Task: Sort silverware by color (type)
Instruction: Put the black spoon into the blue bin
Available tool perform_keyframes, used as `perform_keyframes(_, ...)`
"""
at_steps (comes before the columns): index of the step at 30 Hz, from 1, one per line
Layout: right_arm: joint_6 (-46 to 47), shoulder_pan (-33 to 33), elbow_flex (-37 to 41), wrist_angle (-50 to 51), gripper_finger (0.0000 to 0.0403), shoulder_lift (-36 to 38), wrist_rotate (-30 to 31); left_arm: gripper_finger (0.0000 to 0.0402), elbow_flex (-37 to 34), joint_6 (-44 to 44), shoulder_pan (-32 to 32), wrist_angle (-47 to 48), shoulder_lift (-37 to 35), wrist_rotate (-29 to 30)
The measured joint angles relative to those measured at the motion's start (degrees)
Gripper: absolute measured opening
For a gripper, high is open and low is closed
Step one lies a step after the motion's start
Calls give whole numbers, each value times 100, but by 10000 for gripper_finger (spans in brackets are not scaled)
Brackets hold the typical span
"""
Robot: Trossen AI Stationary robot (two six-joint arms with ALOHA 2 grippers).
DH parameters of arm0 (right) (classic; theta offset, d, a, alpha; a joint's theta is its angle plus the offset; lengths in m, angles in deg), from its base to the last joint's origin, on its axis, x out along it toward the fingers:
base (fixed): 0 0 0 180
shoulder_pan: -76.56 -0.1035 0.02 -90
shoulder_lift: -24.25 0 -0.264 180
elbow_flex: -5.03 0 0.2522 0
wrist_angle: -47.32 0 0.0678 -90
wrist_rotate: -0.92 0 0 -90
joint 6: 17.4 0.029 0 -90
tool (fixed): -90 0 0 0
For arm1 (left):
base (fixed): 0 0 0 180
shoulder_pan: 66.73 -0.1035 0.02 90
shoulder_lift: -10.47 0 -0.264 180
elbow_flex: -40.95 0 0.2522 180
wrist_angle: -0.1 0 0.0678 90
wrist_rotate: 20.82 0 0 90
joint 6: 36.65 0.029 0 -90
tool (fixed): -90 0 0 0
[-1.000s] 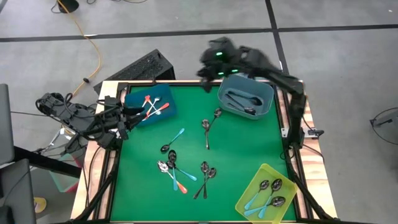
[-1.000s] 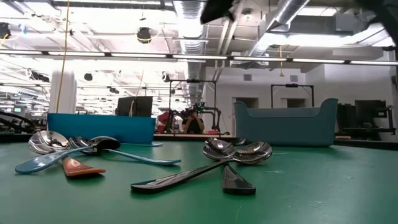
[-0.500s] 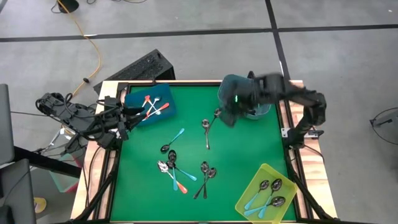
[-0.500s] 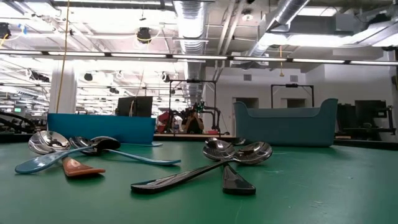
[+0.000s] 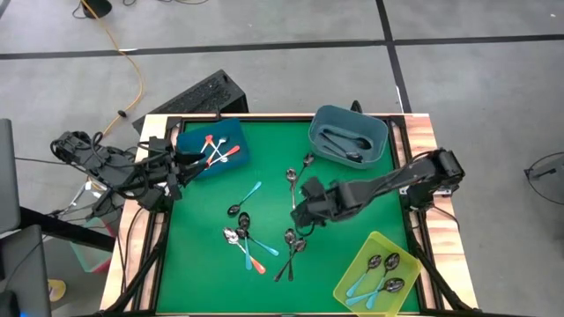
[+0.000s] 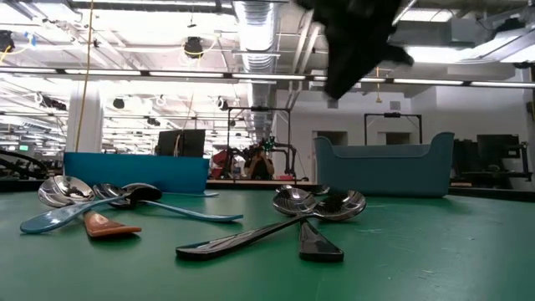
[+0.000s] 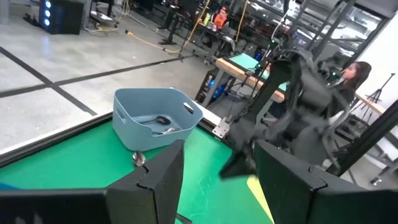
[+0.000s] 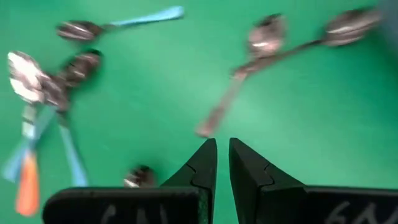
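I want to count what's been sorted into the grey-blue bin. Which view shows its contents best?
The high view: it looks straight down into the grey-blue bin, showing dark spoons inside. The left wrist view shows part of the inside at an angle. The low view shows only its outer wall. The right wrist view misses it.

Looks like a big open robotics lab or workshop. Exposed ducts [image 6: 251,25] are running overhead, more green-topped benches [image 7: 249,62] sitting behind.

Bright, even overhead light with glaring ceiling lamps (low view); the right wrist view is motion-blurred.
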Motion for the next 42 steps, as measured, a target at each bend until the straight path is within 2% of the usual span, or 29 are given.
perform_keyframes(5,250,93,1155,-2583,67,0,-6,179,0,51,-2,85,-2,42)
perform_keyframes(9,249,362,1606,-3408,107,1,-7,179,0,43,-2,134,-1,41)
perform_keyframes(14,-330,713,1707,-3513,176,2,-98,179,0,36,0,134,0,13)
perform_keyframes(18,-399,902,1706,-3410,206,2,-260,179,0,21,-2,136,0,13)
perform_keyframes(24,-421,1011,1705,-3128,202,-61,58,179,0,0,-2,242,-1,113)
perform_keyframes(32,-607,1009,1487,-3282,194,-926,-179,179,0,-163,-2,440,0,208)
perform_keyframes(42,-381,1075,1087,-3236,193,-1749,-78,179,0,-176,-3,447,0,213)
